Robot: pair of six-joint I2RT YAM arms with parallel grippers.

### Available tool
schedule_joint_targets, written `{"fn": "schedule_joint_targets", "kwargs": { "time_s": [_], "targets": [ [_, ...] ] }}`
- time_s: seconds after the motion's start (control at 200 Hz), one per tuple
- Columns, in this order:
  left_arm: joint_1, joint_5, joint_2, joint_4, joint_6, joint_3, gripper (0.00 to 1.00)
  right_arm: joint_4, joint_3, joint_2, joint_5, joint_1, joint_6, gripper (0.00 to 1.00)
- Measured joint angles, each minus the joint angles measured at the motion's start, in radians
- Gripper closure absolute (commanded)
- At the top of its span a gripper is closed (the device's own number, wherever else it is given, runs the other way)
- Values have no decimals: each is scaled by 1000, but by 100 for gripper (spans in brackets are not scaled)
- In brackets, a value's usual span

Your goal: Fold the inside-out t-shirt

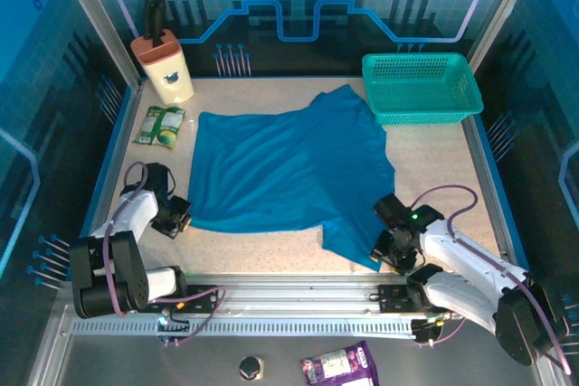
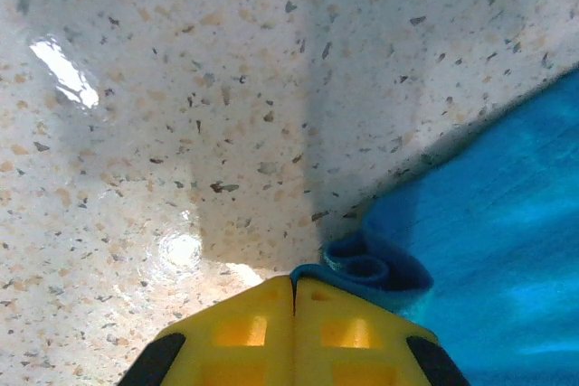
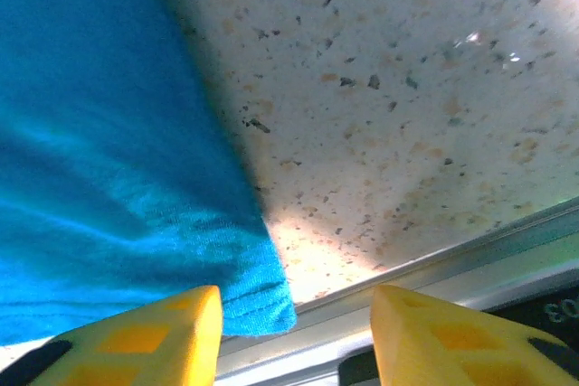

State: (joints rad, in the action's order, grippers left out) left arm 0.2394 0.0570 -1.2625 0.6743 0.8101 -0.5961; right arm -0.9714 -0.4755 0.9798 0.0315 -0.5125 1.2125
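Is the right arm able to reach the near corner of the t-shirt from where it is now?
Probably yes: the right gripper stands open with the t-shirt corner at one finger, nothing in between.

White-and-black arms (image 1: 136, 212) with purple cables (image 1: 450, 187) and yellow jaws.

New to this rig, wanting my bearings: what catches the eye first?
A blue t-shirt lies spread across the middle of the speckled table, with a teal basket at the far right corner. The left gripper is shut at the shirt's near left corner, and the right gripper stands open over its near right corner.
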Motion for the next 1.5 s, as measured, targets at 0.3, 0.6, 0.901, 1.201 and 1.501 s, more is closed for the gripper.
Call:
{"fn": "schedule_joint_targets", "kwargs": {
  "time_s": [0.3, 0.6, 0.901, 1.201, 1.501],
  "targets": [
    [0, 3, 0, 0, 2, 0, 100, 87, 10, 103, 32, 0, 35, 82],
    [0, 3, 44, 6, 8, 0, 100, 37, 6, 11, 10, -3, 52, 100],
    [0, -13, 265, 96, 41, 0, 100, -190, -130, -251, -37, -4, 37, 100],
    [0, -16, 383, 186, 64, -37, 100, -344, -332, -296, -108, -4, 0, 100],
    [0, 65, 268, 119, 46, -78, 100, -164, -472, -109, -207, 19, -191, 100]
  ]
}}
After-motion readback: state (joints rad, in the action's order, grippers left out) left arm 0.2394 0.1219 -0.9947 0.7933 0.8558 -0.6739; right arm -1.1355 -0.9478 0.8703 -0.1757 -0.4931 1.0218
